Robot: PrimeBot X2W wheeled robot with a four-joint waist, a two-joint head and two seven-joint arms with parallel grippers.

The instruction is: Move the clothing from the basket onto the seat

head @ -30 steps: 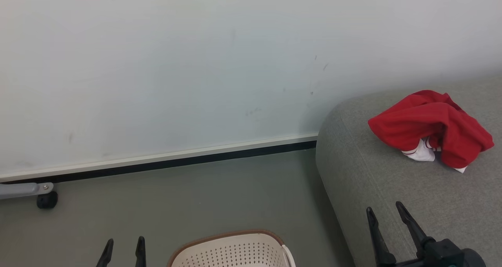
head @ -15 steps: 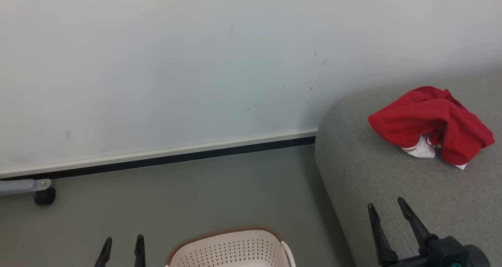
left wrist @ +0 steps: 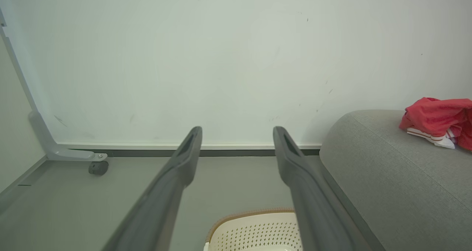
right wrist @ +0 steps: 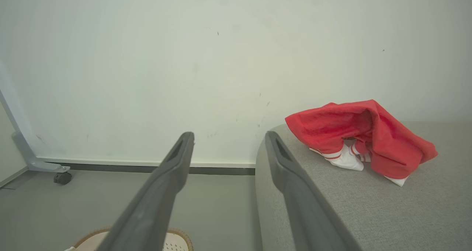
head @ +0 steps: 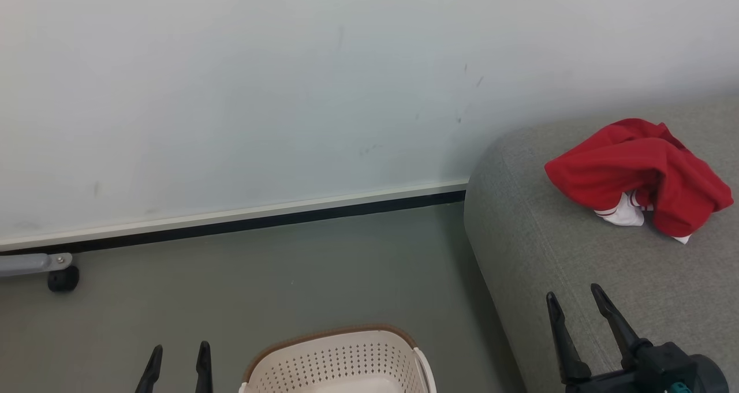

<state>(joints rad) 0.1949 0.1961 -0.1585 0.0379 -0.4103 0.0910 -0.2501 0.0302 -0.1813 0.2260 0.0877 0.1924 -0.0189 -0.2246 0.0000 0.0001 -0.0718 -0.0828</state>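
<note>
Head: clothing (head: 641, 173) lies crumpled on the seat (head: 548, 254), well apart from the basket (head: 335, 358); left gripper (head: 178, 347) and right gripper (head: 571, 292) both spread, empty. Left wrist: 2 fingers (left wrist: 295, 170) parted, basket rim between them. Right wrist: fingers parted, clothing beyond.

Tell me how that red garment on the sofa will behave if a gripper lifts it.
The red garment lies crumpled and tented on the sofa, so it is probably floppy and would drape. Thin folds suggest it is light. Soft cloth seems unlikely to roll.
</note>
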